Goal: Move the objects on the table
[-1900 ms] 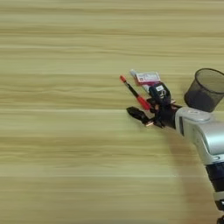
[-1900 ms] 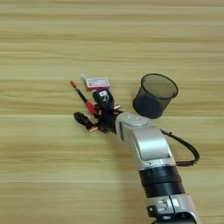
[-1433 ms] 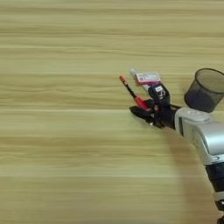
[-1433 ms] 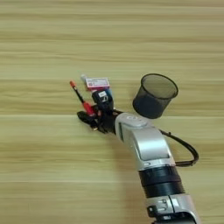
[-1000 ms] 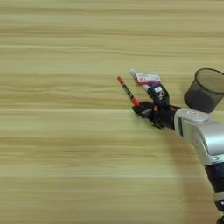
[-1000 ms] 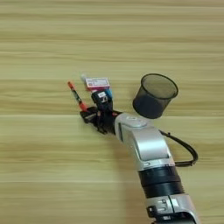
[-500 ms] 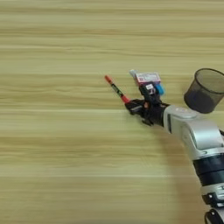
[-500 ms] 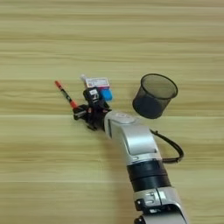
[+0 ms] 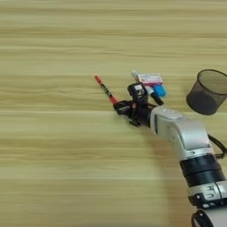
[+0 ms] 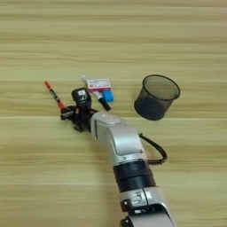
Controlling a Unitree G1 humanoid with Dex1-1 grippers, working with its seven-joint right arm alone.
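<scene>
A thin black pen [image 9: 105, 89] with a red tip lies slanted on the table [image 9: 53, 146], left of the other objects. Its lower end sits between the black fingers of my right gripper [image 9: 123, 107], which is shut on it; the same gripper [image 10: 70, 113] shows in the right eye view with the pen [image 10: 53, 95]. Just right of the gripper lie a white-and-red box [image 9: 150, 80], a blue block [image 9: 160, 91] and a white marker, of which the black cap [image 10: 104, 104] shows. A black mesh cup [image 9: 207, 91] stands tilted further right.
The silver forearm [image 10: 122, 146] runs from the bottom edge up to the gripper, with a black cable [image 10: 155, 150] looping off its right side. Bare wood spreads across the left half and the far part of the table.
The gripper closed on the pen's lower end and carried it to the left, away from the box, block and marker. Those and the cup stayed put.
</scene>
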